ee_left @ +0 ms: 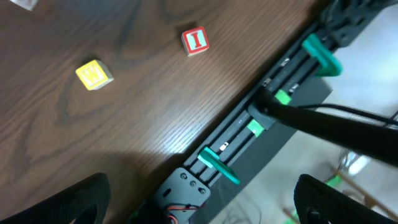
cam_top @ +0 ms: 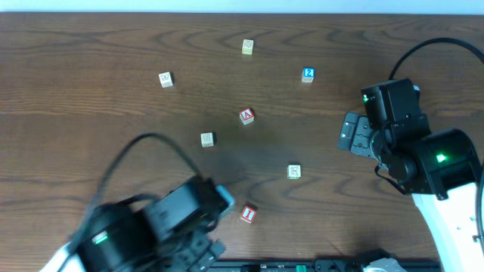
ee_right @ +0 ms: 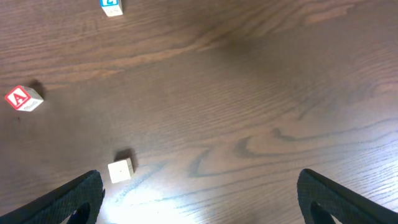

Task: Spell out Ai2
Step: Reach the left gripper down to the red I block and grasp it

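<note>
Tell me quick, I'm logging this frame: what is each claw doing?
Left claw: open, holding nothing.
Right claw: open, holding nothing.

Dark wood-grain table [cam_top: 91, 45]. Small blocks scattered on it, well apart: red A block [cam_top: 246, 115] mid-table, red I block [cam_top: 248, 214] near arm-side edge, blue 2 block [cam_top: 308, 74] farther back, four pale blocks [cam_top: 207, 139] around them.
</note>
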You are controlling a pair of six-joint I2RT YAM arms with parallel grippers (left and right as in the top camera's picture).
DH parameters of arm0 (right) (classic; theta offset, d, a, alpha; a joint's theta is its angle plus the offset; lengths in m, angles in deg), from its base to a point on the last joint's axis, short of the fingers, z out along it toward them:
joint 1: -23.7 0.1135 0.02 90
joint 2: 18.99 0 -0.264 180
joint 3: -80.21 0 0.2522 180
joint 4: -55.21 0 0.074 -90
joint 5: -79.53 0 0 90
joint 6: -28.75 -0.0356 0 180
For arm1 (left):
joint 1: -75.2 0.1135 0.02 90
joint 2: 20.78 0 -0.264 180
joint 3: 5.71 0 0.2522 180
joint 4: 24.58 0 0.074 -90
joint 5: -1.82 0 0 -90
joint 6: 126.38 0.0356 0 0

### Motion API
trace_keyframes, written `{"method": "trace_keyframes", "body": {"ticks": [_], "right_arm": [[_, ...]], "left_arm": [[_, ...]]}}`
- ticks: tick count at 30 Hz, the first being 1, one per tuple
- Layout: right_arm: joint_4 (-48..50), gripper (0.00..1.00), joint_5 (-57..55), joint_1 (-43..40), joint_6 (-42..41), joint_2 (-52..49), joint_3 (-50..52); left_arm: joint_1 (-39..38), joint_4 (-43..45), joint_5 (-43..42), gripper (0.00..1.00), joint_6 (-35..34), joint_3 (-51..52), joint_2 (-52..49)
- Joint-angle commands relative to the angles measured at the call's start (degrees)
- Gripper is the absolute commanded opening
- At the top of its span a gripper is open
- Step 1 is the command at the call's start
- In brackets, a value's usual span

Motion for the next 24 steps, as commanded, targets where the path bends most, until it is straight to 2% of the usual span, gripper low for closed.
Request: {"method": "trace_keyframes", "body": {"ticks": [1,6,9,13,19,24], "right_arm": [[-0.1,0.99,-0.4,-0.6,0.6,0.6,-0.7],[-0.7,0.99,-0.4,-0.6,0.6,0.6,-0.7],[-0.8,0.99,-0.4,-0.6,0.6,0.6,-0.7],[-0.7,0.99,-0.1,-0.6,0.6,0.6,-0.7],[-0.7,0.99,0.6,-0.6,0.6,0.6,-0.7],[-0.7,0.99,0.7,-0.6,0.6,0.6,-0.7]], "left_arm": [[-0.2,-0.5,-0.4,0.95,-2.1,-1.5,4.2],[-0.2,-0.8,-1.6,0.95,1.8,-1.5,10.2],[-0.2,-2.6,-6.1,0.96,6.1,-1.4,11.5],[-0.2,-3.5,-3.8,0.95,6.9,0.4,10.1],[-0.2,1.6,-2.7,0.95,6.4,1.7,5.3],[-0.2,2.8,4.8,0.95,4.7,1.7,-1.4]]}}
